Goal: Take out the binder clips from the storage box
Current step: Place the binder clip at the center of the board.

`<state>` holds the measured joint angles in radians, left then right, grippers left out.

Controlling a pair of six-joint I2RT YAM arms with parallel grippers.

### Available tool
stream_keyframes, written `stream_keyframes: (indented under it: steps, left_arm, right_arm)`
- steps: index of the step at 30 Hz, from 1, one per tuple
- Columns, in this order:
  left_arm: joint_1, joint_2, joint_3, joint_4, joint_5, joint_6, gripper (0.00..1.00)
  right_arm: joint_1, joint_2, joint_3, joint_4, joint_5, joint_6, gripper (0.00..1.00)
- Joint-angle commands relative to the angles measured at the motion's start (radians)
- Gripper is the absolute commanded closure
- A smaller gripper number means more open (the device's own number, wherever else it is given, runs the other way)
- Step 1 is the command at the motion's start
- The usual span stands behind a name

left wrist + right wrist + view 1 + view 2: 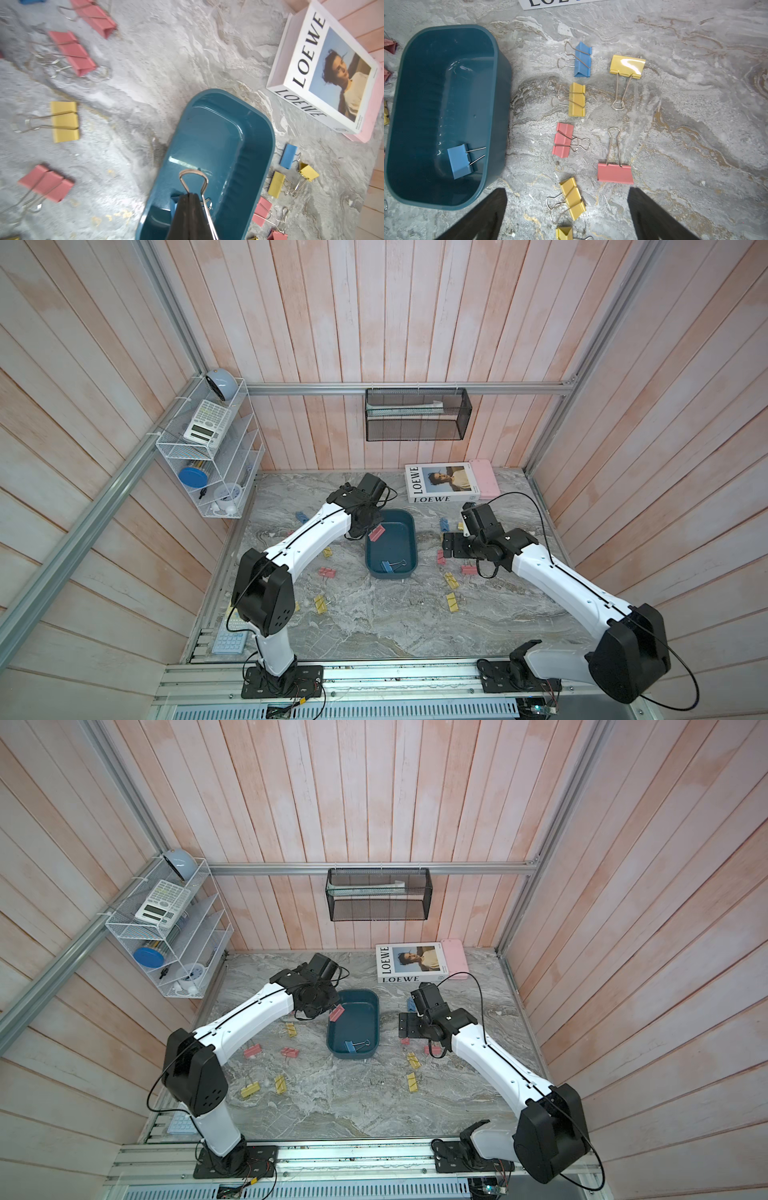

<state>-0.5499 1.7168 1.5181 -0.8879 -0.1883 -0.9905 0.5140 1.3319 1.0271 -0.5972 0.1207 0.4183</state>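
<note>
The teal storage box [397, 537] [359, 1017] sits mid-table. One blue binder clip [385, 566] [459, 161] lies inside at its near end. My left gripper [369, 530] [190, 195] is shut on the wire handle [193, 178] of a pink binder clip [376, 533] [336, 1013], which hangs over the box's left rim. My right gripper [449, 546] [566, 193] stands open just right of the box, well above the table, nothing between its fingers. Several pink, yellow and blue clips lie on the marble on both sides of the box, among them a yellow clip [572, 198] below the right gripper.
A LOEWE book [442, 483] on a pink case [484, 477] lies at the back right. A black mesh basket [417, 414] hangs on the back wall. A white wire rack [212, 448] stands at the left wall. A pale blue calculator [228, 641] lies front left.
</note>
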Motion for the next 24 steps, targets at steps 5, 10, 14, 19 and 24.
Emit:
stream_keyframes:
  steps: [5,10,14,19,24]
  left_arm:
    - [0.102,-0.211,-0.295,-0.062,-0.082,0.001,1.0]
    - [0.231,-0.336,-0.485,-0.04,-0.079,0.041,1.0]
    - [0.321,-0.342,-0.574,-0.009,-0.067,0.114,1.0]
    - [0.395,-0.262,-0.617,0.069,-0.028,0.197,1.0]
    - [0.396,-0.17,-0.609,0.122,-0.002,0.211,1.0]
  right_arm:
    - [0.071,0.075,0.079,0.022,-0.003,-0.01,0.02]
    - [0.12,0.11,0.107,0.019,0.006,-0.01,0.02]
    - [0.142,0.126,0.123,0.011,0.011,-0.005,0.02]
    - [0.164,0.134,0.135,0.0,0.02,0.002,0.02]
    - [0.183,0.144,0.147,-0.016,0.036,0.013,0.02]
